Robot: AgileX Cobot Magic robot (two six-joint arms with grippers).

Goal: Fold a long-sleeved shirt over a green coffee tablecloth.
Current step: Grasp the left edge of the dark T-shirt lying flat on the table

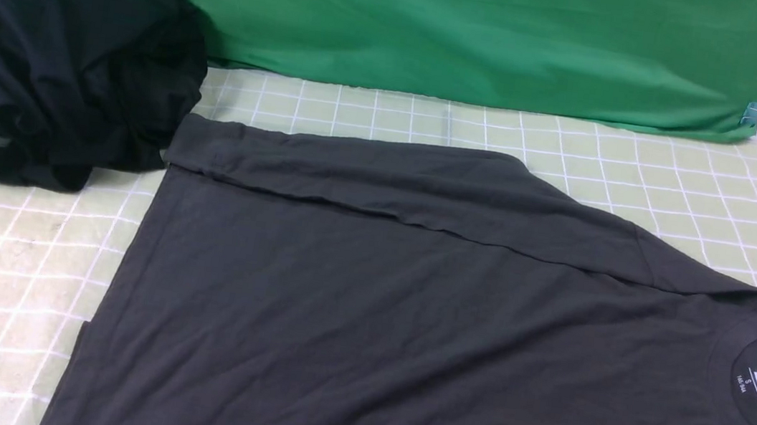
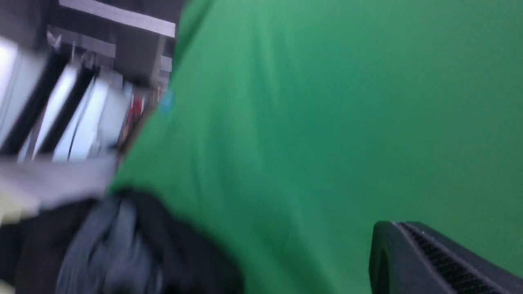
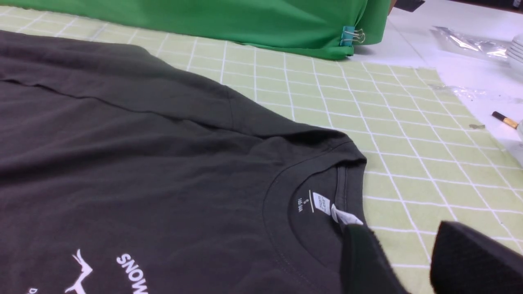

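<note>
The long-sleeved shirt [image 1: 338, 308] lies flat, chest up, on the green coffee tablecloth [image 1: 713, 196] that covers the bench [image 3: 412, 49]. Its collar [image 1: 753, 338] points to the bench's right edge and its hem to the left. One sleeve [image 1: 384, 170] is laid along the far side of the body, so the folding looks begun but early; the body itself is not yet folded.

The right hand [image 3: 402, 241] hovers just beside the collar with its fingers partly apart and nothing between them. The left hand [image 2: 429, 261] is closed and seems to hold nothing. Its blurred view faces the plain green fabric [image 1: 445, 26] at the bench's far edge and the black heap of garments [image 1: 56, 72] at the far left corner.

The next move likely calls for the right hand to drop onto the shoulder by the collar and pinch only the shirt, not the tablecloth. The left hand would have to open and take the hem so both lift evenly.
</note>
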